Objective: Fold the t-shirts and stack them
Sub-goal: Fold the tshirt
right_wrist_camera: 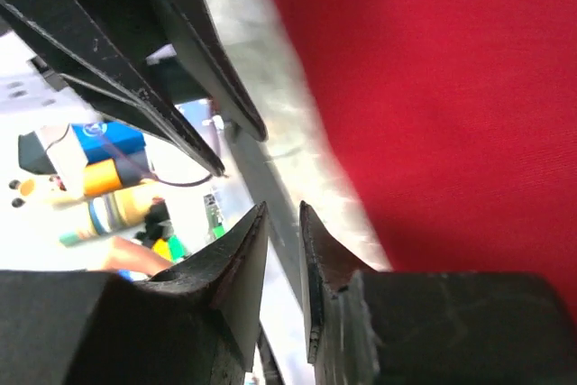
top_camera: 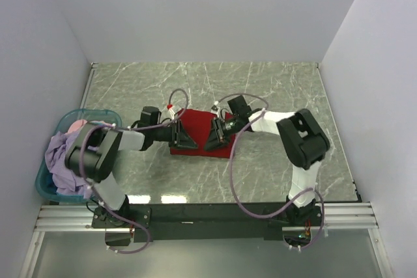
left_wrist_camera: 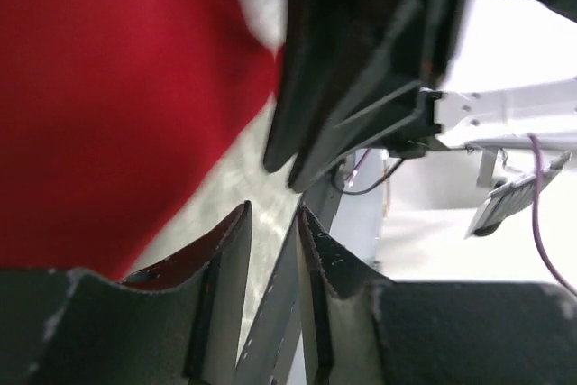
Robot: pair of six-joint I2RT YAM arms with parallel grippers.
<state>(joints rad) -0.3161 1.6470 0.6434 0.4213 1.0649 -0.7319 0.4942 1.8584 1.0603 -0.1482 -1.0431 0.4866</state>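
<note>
A bright red t-shirt [top_camera: 203,122] lies folded into a small rectangle at the middle of the marble table [top_camera: 273,89]. My left gripper [top_camera: 189,140] and right gripper [top_camera: 212,140] hang low over it, tips pointing at each other and close together. In the left wrist view my left gripper [left_wrist_camera: 273,209] shows a narrow gap with only table visible through it, and the red cloth [left_wrist_camera: 117,87] lies off to one side. My right gripper [right_wrist_camera: 282,206] likewise has a slim empty gap beside the red cloth [right_wrist_camera: 451,69]. Neither gripper holds cloth.
A teal plastic basket [top_camera: 44,187] sits at the table's left edge. It holds a crumpled lavender shirt [top_camera: 62,161] and a bit of pink cloth [top_camera: 77,124]. White walls close in the table on three sides. The arm bases stand along the near rail.
</note>
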